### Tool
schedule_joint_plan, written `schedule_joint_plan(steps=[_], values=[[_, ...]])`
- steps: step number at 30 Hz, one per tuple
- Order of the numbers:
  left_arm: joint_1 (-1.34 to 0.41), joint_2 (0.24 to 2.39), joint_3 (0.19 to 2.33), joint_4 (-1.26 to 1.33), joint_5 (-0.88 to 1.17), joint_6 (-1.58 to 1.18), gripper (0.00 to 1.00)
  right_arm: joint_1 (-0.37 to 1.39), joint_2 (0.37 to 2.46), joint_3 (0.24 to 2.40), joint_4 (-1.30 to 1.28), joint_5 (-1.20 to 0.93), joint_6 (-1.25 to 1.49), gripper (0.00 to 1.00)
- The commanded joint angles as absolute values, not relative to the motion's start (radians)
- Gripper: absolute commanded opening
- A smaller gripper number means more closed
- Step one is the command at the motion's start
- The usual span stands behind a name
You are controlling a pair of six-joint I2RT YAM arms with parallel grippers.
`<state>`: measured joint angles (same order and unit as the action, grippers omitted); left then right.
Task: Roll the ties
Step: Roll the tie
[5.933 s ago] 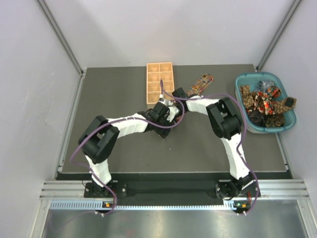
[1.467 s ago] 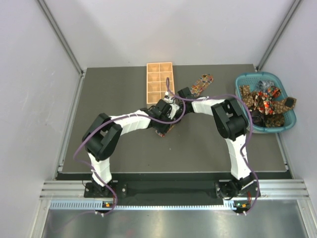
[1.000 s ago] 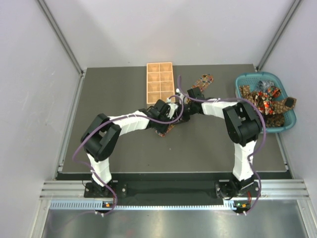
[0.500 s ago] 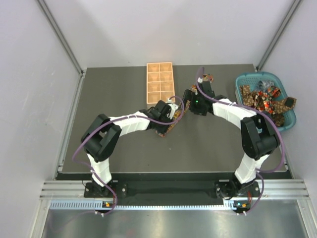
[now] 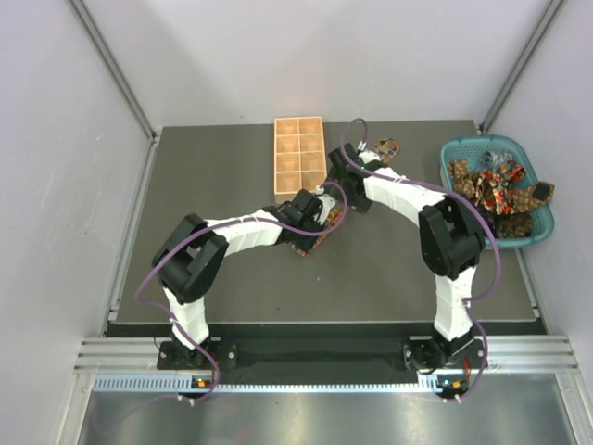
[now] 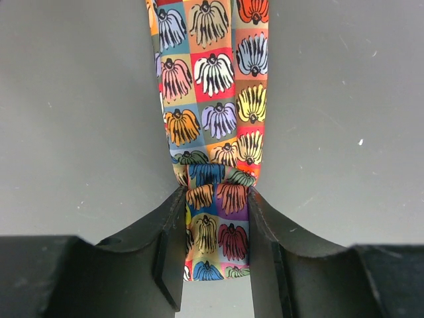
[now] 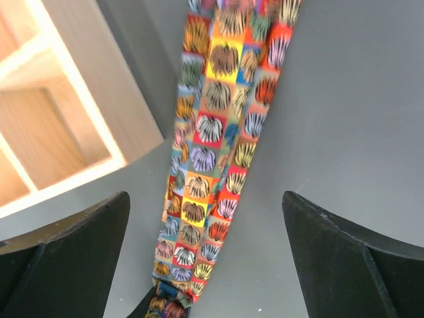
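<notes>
One tie (image 6: 212, 99), printed in small multicoloured squares, lies stretched across the dark table (image 5: 232, 269). Its pointed wide end (image 5: 384, 149) shows near the basket. My left gripper (image 6: 215, 255) is shut on the tie's narrow end, both fingers pressing its edges; from above it sits mid-table (image 5: 319, 215). The right gripper (image 7: 205, 199) hovers open above the same tie (image 7: 215, 132), fingers wide on either side and not touching it. In the top view it is beside the tray's right edge (image 5: 337, 178). More ties (image 5: 491, 190) are heaped in the basket.
A tan wooden compartment tray (image 5: 299, 153) stands at the back centre, its corner (image 7: 79, 126) close to the right gripper's left finger. A teal basket (image 5: 547, 222) sits at the right edge. Purple cables loop over both arms.
The right gripper has opened, let go of the tie near the left gripper, and swung back toward the tray's right side. The left gripper has stayed put and has closed on the tie.
</notes>
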<state>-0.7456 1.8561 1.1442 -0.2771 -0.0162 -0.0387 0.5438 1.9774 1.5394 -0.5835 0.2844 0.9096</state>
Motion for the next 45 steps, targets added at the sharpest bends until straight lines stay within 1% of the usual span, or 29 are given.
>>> schedule_joint_plan(steps=[1, 7, 8, 10, 15, 20, 23, 25, 28, 33, 37, 40, 43, 45], values=[[-0.787, 1.908, 1.104, -0.359, 0.087, -0.052, 0.35, 0.569, 2.020, 1.588, -0.684, 0.337, 1.005, 0.95], [-0.793, 1.910, 1.109, -0.364, 0.086, -0.051, 0.35, 0.601, 2.005, 1.530, -0.654, 0.356, 1.066, 0.90], [-0.795, 1.911, 1.111, -0.367, 0.087, -0.048, 0.35, 0.606, 2.008, 1.529, -0.647, 0.347, 1.071, 0.87], [-0.801, 1.919, 1.115, -0.371, 0.086, -0.046, 0.35, 0.618, 2.029, 1.538, -0.643, 0.336, 1.077, 0.84], [-0.810, 1.936, 1.129, -0.390, 0.087, -0.040, 0.35, 0.644, 2.086, 1.577, -0.657, 0.338, 1.097, 0.83], [-0.811, 1.939, 1.134, -0.393, 0.098, -0.037, 0.35, 0.641, 2.134, 1.600, -0.667, 0.328, 1.117, 0.79], [-0.811, 1.940, 1.135, -0.394, 0.101, -0.035, 0.35, 0.637, 2.161, 1.615, -0.680, 0.330, 1.127, 0.72], [-0.811, 1.944, 1.135, -0.394, 0.103, -0.035, 0.34, 0.626, 2.180, 1.624, -0.681, 0.327, 1.126, 0.63], [-0.811, 1.947, 1.137, -0.393, 0.107, -0.034, 0.34, 0.614, 2.198, 1.637, -0.683, 0.324, 1.120, 0.59], [-0.811, 1.950, 1.138, -0.394, 0.112, -0.031, 0.34, 0.591, 2.203, 1.643, -0.670, 0.305, 1.098, 0.59], [-0.811, 1.963, 1.147, -0.399, 0.117, -0.029, 0.34, 0.555, 2.171, 1.580, -0.614, 0.267, 1.083, 0.57], [-0.811, 1.965, 1.149, -0.397, 0.112, -0.031, 0.34, 0.522, 2.117, 1.511, -0.516, 0.213, 1.026, 0.55], [-0.811, 1.962, 1.147, -0.396, 0.107, -0.029, 0.33, 0.514, 2.017, 1.408, -0.399, 0.236, 0.970, 0.59], [-0.811, 1.963, 1.147, -0.396, 0.104, -0.031, 0.33, 0.506, 1.936, 1.335, -0.347, 0.250, 0.944, 0.64]])
